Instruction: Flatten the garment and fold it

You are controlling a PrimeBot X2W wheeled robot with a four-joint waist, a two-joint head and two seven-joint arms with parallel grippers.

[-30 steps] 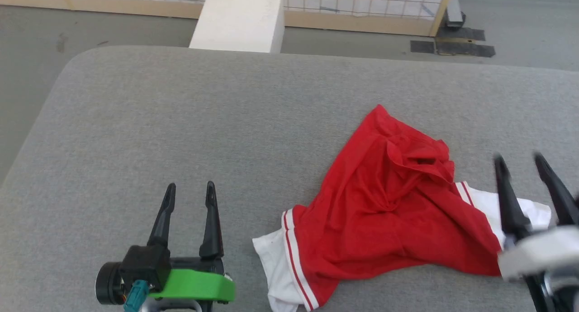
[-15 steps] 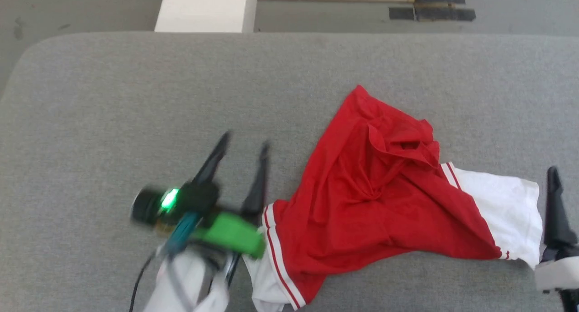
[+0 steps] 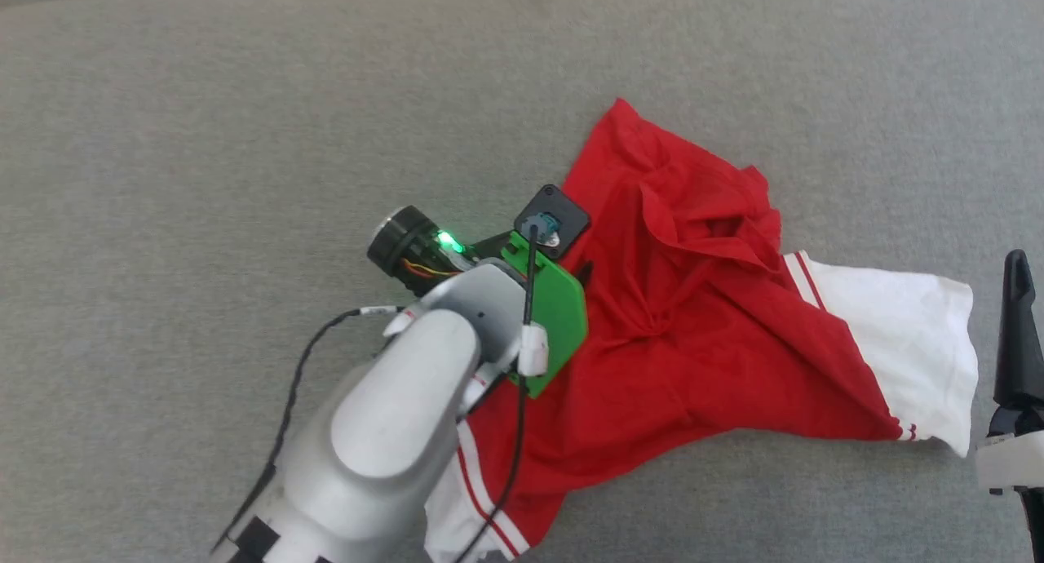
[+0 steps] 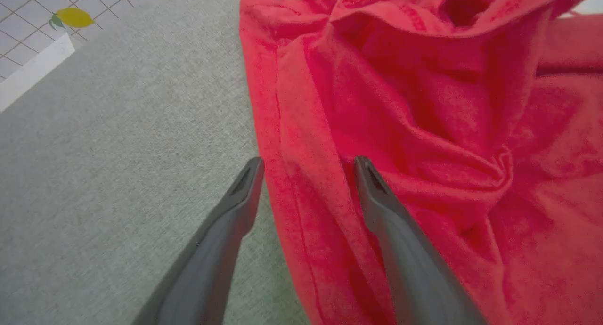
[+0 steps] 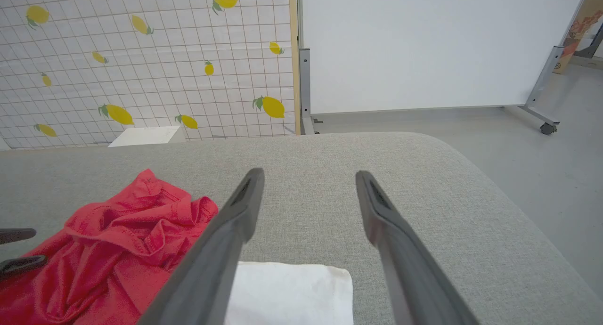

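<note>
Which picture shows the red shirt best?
The head view: the shirt lies there nearly whole, crumpled, both white sleeves showing. The left wrist view gives close-up red folds; the right wrist view, a red bunch and one white sleeve.

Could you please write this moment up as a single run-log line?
garment: crumpled on grey surface | left pincer: open, astride garment's edge | right pincer: open, near white sleeve

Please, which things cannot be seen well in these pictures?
Head view: left gripper fingertips, mostly hidden under its own wrist.
Head view: right gripper, cut off by the right edge.
Head view: near white sleeve, partly covered by the left forearm.
All views: any lettering on the garment, lost in folds.
</note>
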